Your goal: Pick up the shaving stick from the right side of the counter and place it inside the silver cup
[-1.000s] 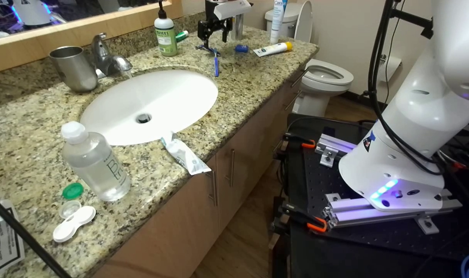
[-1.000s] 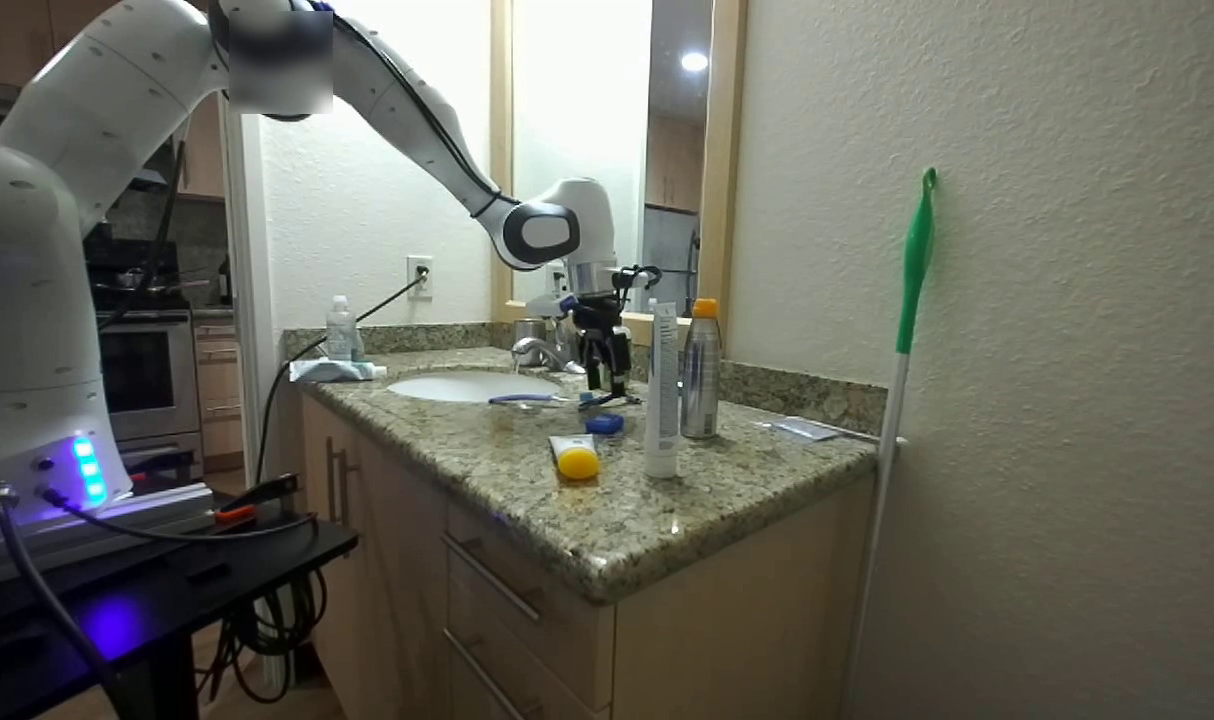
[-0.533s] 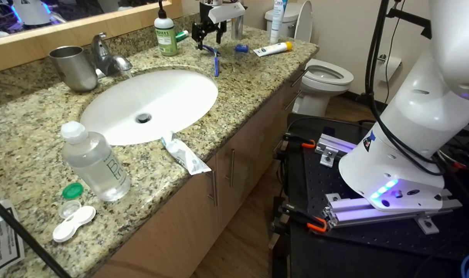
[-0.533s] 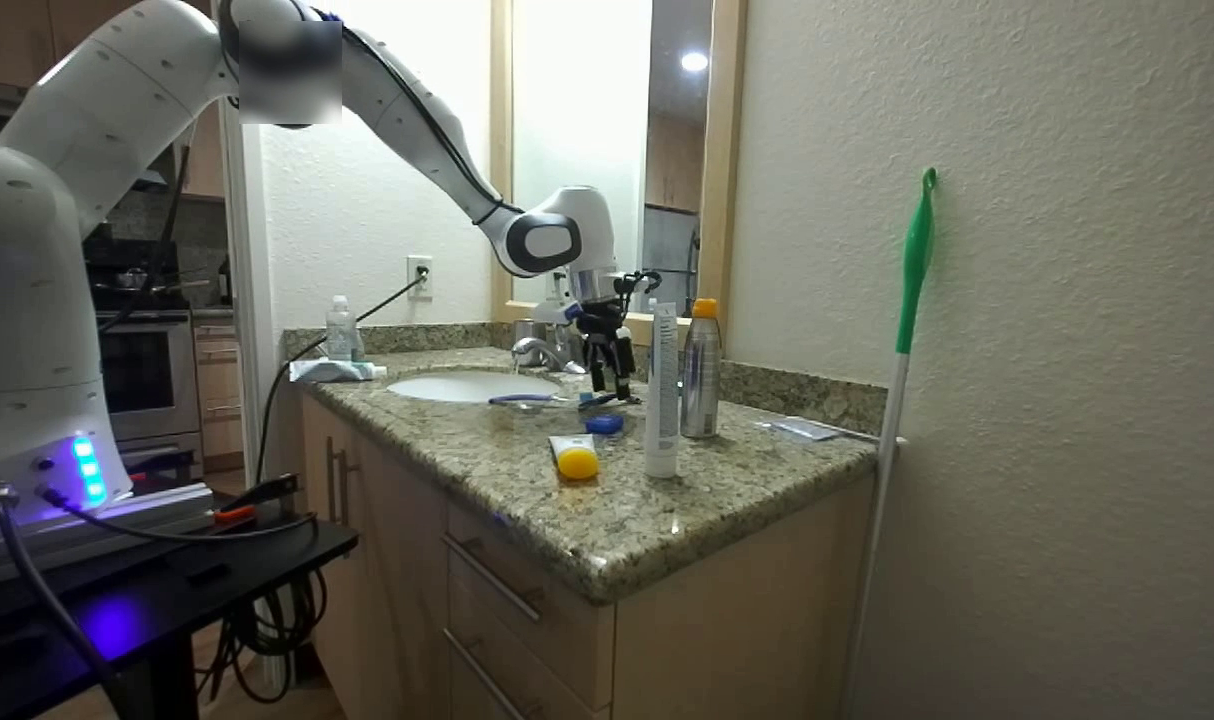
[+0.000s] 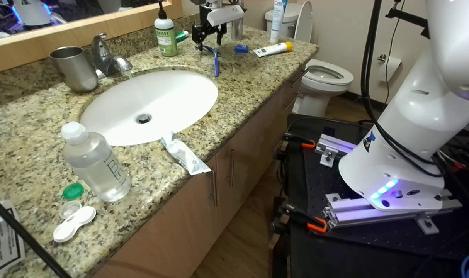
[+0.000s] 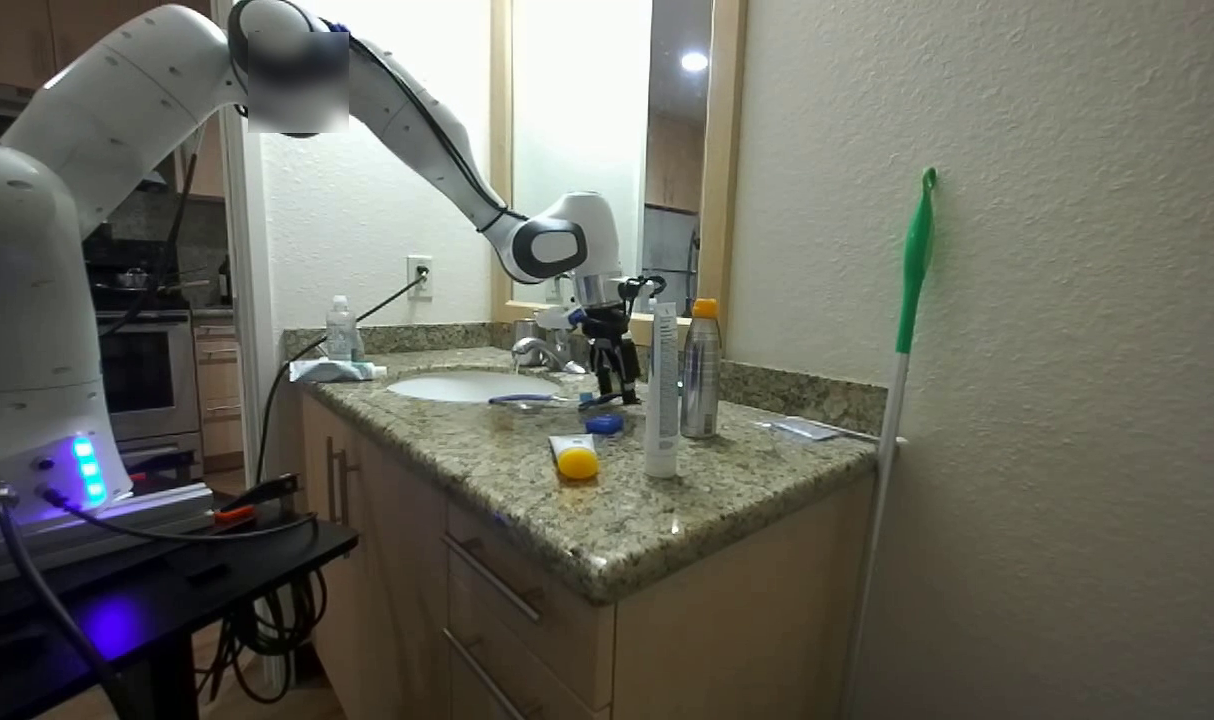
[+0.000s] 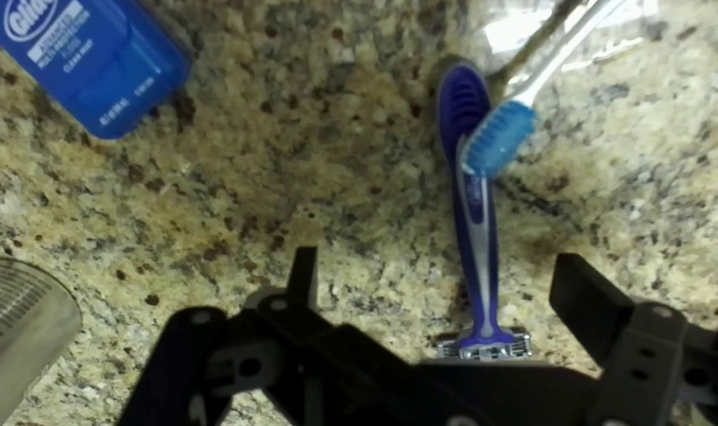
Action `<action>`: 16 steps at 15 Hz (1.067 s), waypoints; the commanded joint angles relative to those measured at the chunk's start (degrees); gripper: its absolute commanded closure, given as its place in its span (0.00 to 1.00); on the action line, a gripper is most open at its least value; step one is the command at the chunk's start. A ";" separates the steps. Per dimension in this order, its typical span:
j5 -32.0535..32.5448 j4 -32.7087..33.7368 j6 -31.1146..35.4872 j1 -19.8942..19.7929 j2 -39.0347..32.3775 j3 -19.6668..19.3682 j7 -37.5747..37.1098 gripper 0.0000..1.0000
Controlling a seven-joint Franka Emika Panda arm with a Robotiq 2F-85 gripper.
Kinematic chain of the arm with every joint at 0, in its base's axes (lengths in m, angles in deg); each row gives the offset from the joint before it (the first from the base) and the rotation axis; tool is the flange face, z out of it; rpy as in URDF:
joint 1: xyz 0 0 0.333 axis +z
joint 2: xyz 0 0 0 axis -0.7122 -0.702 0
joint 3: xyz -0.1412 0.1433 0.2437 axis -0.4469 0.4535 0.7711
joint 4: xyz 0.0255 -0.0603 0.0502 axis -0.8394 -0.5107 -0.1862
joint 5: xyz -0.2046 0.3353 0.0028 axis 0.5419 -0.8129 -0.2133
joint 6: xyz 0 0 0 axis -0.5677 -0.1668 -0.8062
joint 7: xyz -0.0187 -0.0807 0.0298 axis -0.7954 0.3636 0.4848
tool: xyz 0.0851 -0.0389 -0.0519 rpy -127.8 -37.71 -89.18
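Observation:
The shaving stick, a purple-blue razor (image 7: pixel 480 260), lies on the granite counter, its metal head near my gripper's base in the wrist view. A toothbrush's light blue head (image 7: pixel 501 139) lies across its handle near the far end. The razor also shows in both exterior views (image 5: pixel 210 49) (image 6: pixel 599 401). My gripper (image 7: pixel 445 275) is open, one finger on each side of the razor, touching neither side. It stands low over the counter in both exterior views (image 5: pixel 210 44) (image 6: pixel 617 394). The silver cup (image 5: pixel 74 71) stands upright beside the faucet, partly hidden in an exterior view (image 6: pixel 527 328).
Blue floss box (image 7: pixel 99 65) and a metal can (image 7: pixel 22 331) lie near the gripper. A soap bottle (image 5: pixel 165 38), running faucet (image 5: pixel 109 61), sink (image 5: pixel 188 92), yellow-capped tube (image 5: pixel 273 49) and upright tube (image 5: pixel 277 23) stand or lie around. A clear bottle (image 5: pixel 99 166) is nearer.
My gripper has come down closer to the counter and shifted slightly, toward the razor's head end. It stays open. The razor, toothbrush and cup have not moved.

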 commanded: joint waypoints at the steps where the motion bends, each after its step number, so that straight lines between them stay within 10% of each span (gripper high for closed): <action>1: 0.92 0.58 -0.12 -0.78 -0.40 0.82 -0.70 0.25; 12: 0.44 0.45 0.26 -1.05 0.43 1.26 -0.73 0.95; 16: -0.73 -0.61 3.66 -1.65 1.45 1.77 -0.64 0.97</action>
